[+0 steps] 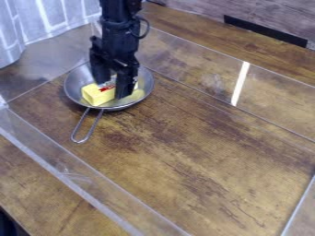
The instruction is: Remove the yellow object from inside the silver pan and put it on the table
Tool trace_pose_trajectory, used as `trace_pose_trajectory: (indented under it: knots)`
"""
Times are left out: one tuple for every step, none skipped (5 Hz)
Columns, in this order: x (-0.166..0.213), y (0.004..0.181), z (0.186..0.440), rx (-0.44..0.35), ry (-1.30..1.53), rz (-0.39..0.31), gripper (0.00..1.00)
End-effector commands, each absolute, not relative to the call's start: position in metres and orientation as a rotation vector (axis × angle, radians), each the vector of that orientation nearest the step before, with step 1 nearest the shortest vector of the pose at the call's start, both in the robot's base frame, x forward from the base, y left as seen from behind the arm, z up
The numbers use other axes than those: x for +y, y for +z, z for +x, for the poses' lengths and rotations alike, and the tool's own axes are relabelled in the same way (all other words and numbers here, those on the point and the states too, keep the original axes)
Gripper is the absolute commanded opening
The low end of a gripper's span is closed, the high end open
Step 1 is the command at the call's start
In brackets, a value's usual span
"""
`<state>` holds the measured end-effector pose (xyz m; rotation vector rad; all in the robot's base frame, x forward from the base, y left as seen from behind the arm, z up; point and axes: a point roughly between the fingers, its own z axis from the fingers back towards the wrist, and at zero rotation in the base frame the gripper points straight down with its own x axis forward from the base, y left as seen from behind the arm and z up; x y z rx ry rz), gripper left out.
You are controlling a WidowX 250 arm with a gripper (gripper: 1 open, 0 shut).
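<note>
The silver pan (pixel 74 90) sits on the table (pixel 209 138) at the back left, its wire-loop handle (pixel 84 124) pointing toward the front. The yellow object (pixel 95 94) lies inside the pan, left of centre. My gripper (pixel 113 85) hangs open from the black arm over the pan, its fingertips just above and to the right of the yellow object. Nothing is between the fingers. The gripper hides part of the pan's inside.
A white curtain (pixel 43 23) hangs at the back left. Clear sheet edges (pixel 74 175) run diagonally across the tabletop near the front. A bright reflection streak (pixel 241 83) shows to the right.
</note>
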<state>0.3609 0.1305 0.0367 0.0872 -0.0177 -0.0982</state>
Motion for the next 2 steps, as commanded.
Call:
trace_pose_trajectory:
  knots:
    - [0.14,0.0245,0.3588,-0.005,-0.092,0.084,1.0]
    - [0.1423,0.0167,0.3605,0.001,-0.091,0.084,1.0]
